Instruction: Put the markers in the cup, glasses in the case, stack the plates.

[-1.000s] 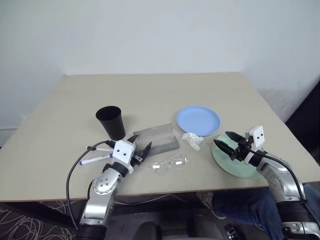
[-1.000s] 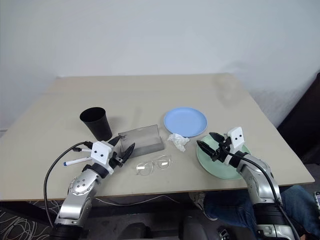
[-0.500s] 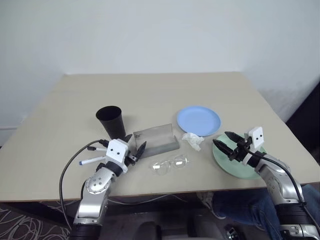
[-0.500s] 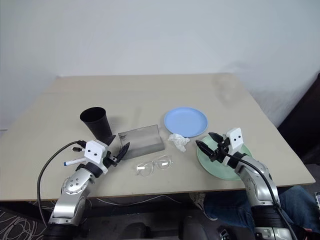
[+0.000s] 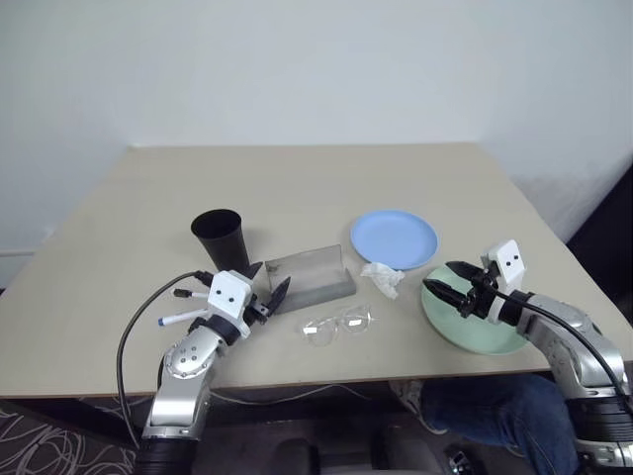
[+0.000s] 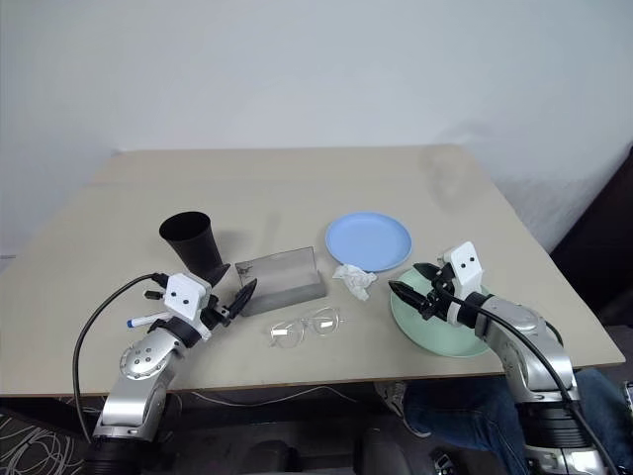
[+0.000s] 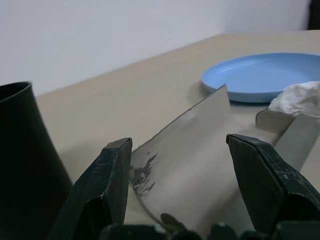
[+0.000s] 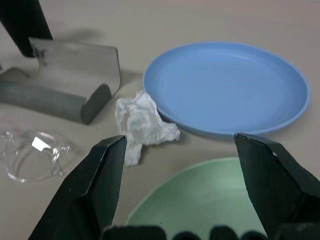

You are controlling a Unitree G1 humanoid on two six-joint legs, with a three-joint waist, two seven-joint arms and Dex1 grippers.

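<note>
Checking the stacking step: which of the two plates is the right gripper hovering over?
The mint green plate, at the table's near right edge; the open right gripper hangs above its rim. The light blue plate lies farther back, beside it.

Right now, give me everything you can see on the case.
The case is a grey, felt-like oblong box lying flat on the table, lid raised and leaning back, so it is open and looks empty. It sits between the cup and the tissue, with the glasses just in front, not touching. The open left gripper hovers at its near left end; contact is unclear. A dark smudge marks the lid's corner.
</note>
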